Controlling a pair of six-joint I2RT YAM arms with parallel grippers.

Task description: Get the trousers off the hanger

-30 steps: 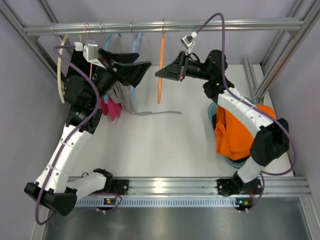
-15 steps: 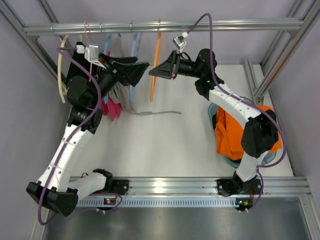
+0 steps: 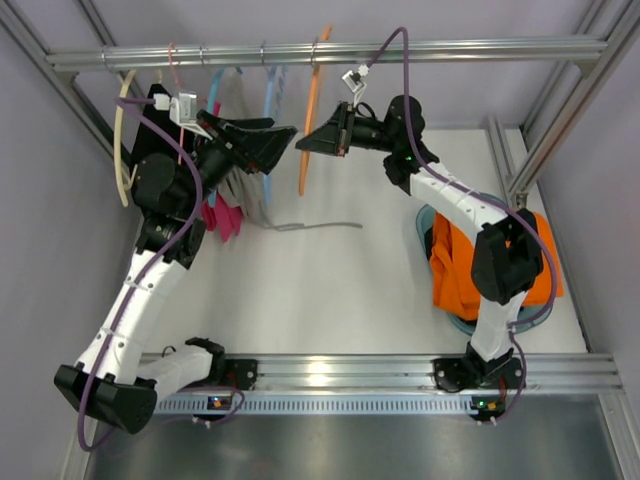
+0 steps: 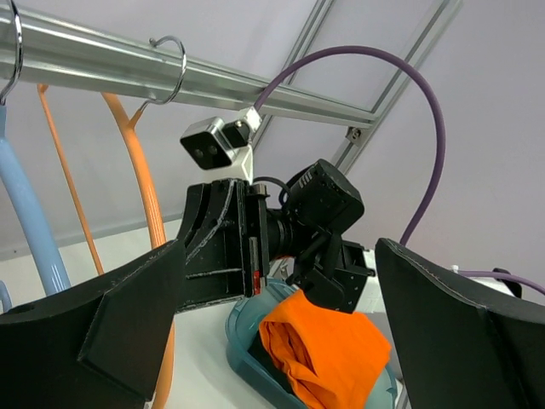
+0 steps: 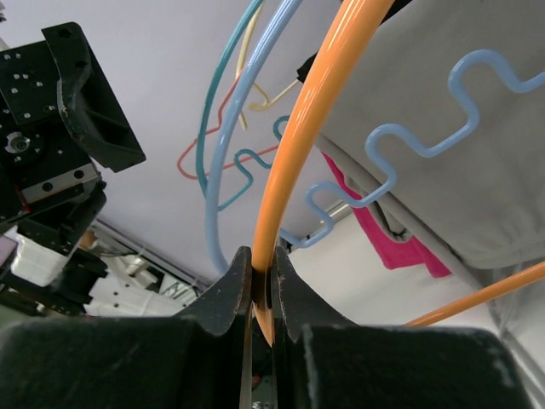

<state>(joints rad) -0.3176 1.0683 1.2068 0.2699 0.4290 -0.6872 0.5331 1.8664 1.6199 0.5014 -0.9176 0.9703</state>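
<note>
The bright orange trousers (image 3: 462,268) lie bundled in a teal basket (image 3: 428,228) at the right; they also show in the left wrist view (image 4: 328,354), with dark cloth under them. A bare orange hanger (image 3: 310,110) hangs tilted by its hook from the rail (image 3: 450,47). My right gripper (image 3: 305,143) is shut on the hanger's curved arm (image 5: 315,111), pinched between the jaws (image 5: 262,281). My left gripper (image 3: 286,128) is open and empty, just left of the orange hanger, with the hanger (image 4: 145,179) and the right gripper in front of it.
A light blue hanger (image 3: 268,110), a grey garment (image 3: 240,185) and a pink garment (image 3: 222,215) hang at the left of the rail. A loose grey hanger (image 3: 315,226) lies on the white table. Frame posts stand at both sides.
My right gripper has moved left and towards the rail, carrying the orange hanger with it. The left gripper has shifted only slightly.
</note>
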